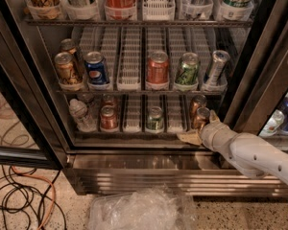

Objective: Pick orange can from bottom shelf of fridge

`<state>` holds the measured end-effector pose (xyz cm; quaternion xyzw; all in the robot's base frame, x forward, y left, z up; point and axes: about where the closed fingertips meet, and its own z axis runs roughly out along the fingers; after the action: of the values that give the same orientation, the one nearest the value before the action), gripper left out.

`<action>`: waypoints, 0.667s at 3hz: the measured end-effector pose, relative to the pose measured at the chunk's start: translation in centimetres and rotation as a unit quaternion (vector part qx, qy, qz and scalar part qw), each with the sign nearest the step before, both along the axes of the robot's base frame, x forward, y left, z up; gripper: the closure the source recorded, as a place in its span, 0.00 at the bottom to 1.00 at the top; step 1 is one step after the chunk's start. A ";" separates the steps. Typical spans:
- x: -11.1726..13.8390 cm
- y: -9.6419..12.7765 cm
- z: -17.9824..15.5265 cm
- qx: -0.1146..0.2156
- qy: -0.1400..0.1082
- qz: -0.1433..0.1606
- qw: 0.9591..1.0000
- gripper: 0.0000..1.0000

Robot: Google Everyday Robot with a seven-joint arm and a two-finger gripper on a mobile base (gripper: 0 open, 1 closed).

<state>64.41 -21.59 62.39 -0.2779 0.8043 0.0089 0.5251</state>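
Gripper: the gripper point(200, 128) sits at the right end of the bottom shelf point(133, 127), in the lower right of the frame, right against the front orange can point(200, 117).
Grip: it is spread, not clamped; its tan tip overlaps the can's lower part.
Arm: the white arm point(259, 153) comes in from the right edge, where it is cut off, and covers part of the fridge point(20, 73) frame.
Orange can: upright in the rightmost lane, its base hidden by the gripper.
Second orange can: another orange can point(197, 102) stands just behind the first, only its upper half showing.
Bottom shelf, other items: a red can point(108, 118), a green can point(155, 119) and a clear bottle point(79, 115) further left; more cans behind them are dim and hard to make out.
Middle shelf: a row of larger cans, the silver one point(217, 65) at the right tilted.
Top shelf: cans cut off by the upper edge.
Base: shiny steel grille point(144, 177) below the shelves.
Floor: a crumpled clear plastic bag point(139, 210) at the bottom centre, cables point(19, 195) at the lower left.
Right edge: blue cans point(284, 121) behind glass, blurred.
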 end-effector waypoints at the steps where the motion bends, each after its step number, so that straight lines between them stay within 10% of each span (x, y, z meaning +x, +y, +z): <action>1: 0.8 0.9 -0.9 0.000 0.006 0.003 1.000 0.00; 2: 2.5 1.7 -1.8 -0.008 0.002 0.003 1.000 0.00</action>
<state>66.96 -19.94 60.55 -0.2840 0.8047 0.0046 0.5213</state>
